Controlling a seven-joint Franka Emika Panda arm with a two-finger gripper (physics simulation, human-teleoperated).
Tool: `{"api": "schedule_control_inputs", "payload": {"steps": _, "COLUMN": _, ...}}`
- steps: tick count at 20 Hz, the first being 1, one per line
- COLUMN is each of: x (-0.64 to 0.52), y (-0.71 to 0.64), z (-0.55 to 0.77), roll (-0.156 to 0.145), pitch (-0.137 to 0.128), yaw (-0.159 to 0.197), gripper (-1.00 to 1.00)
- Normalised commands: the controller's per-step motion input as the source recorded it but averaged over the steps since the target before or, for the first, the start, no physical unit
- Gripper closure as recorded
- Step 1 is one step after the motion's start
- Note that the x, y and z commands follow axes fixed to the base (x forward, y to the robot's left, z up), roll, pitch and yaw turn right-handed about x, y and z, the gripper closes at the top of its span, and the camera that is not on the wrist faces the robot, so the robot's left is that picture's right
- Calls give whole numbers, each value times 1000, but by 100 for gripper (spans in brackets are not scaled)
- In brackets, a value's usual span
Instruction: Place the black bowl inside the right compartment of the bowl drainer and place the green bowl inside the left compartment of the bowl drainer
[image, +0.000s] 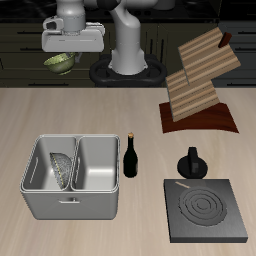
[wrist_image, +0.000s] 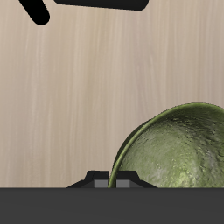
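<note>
The green bowl (image: 60, 64) hangs high above the table's back part, held by its rim in my gripper (image: 63, 52), which is shut on it. In the wrist view the green bowl (wrist_image: 175, 147) shows its mottled olive inside, and my gripper (wrist_image: 114, 179) pinches its edge. The bowl drainer (image: 70, 203) stands near the table's front edge, well away from the gripper. The black bowl (image: 62, 168) leans tilted inside the drainer's left compartment. The right compartment holds nothing.
A dark bottle (image: 131, 155) stands upright right beside the drainer. Farther along are a black moka pot (image: 192, 163) and a flat dark stove plate (image: 207, 210). A wooden rack (image: 200, 75) on a brown mat stands farther back.
</note>
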Motion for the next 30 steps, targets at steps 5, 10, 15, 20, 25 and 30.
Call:
{"api": "schedule_control_inputs", "payload": {"steps": 5, "x": 49, "y": -22, "z": 94, "roll": -22, "pitch": 11, "yaw": 2, "gripper": 100}}
{"api": "schedule_control_inputs", "payload": {"steps": 10, "x": 334, "y": 158, "z": 195, "roll": -5, "pitch": 1, "yaw": 4, "gripper": 100}}
{"api": "schedule_control_inputs", "payload": {"steps": 15, "x": 439, "y": 173, "z": 182, "roll": 1, "pitch": 2, "yaw": -11, "gripper": 100}}
{"api": "schedule_control_inputs", "payload": {"steps": 20, "x": 543, "y": 290, "z": 218, "roll": 1, "pitch": 4, "yaw": -15, "gripper": 100}}
{"api": "schedule_control_inputs", "payload": {"steps": 25, "x": 517, "y": 295, "z": 112, "roll": 1, "pitch": 13, "yaw": 0, "gripper": 100}}
{"api": "schedule_control_inputs", "payload": {"steps": 30, "x": 517, "y": 221, "z": 88, "roll": -19, "pitch": 19, "yaw": -7, "gripper": 100}}
